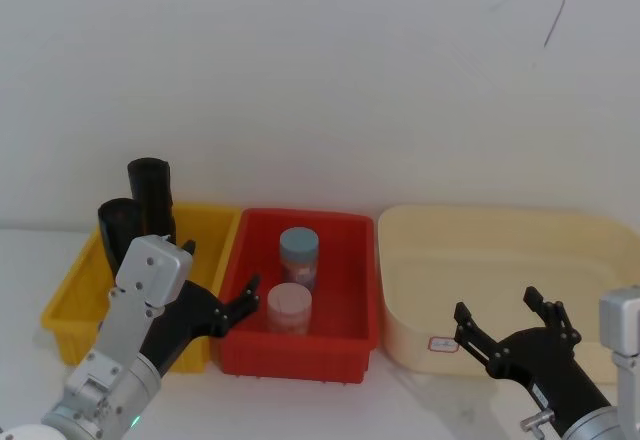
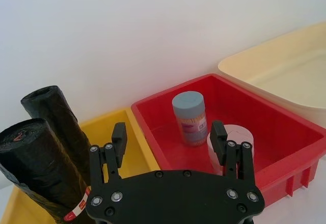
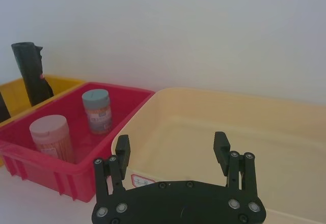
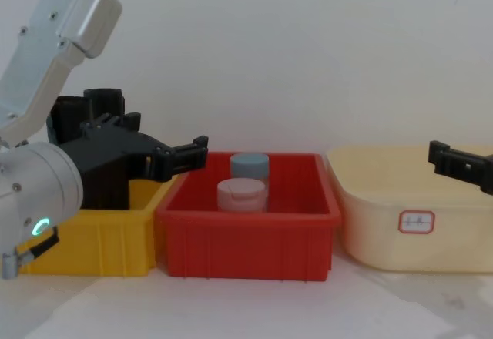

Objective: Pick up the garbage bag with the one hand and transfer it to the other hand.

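1. 2 garbage bag rolls (image 2: 46,152) stand upright at yellow bin's (image 1: 70,305) back, long axis vertical.
2. Left gripper (image 2: 169,135) spread wide, empty, above yellow bin's right wall. Rolls lie to its left, nearer this arm.
3. Right gripper (image 1: 498,308) spread, empty, well right of yellow bin.
4. Left wrist view shows a roll's label (image 2: 77,210); in head view the arm covers it.

The garbage bag rolls (image 2: 43,175) are glossy black, and one carries a white band (image 2: 79,208) with red print. The yellow bin (image 1: 70,305) is plain, and the red bin (image 1: 300,350) is a saturated red. The tub (image 1: 500,213) is pale cream, its sticker (image 4: 417,221) white with a red outline. The blue-lidded jar (image 2: 189,119) has a dusty blue lid and what looks like an orange-pink label. The pink jar (image 3: 50,135) is pale pink. The left gripper (image 2: 168,132) and right gripper (image 3: 171,141) are matt black with silver screws. The desk (image 4: 254,308) is white.
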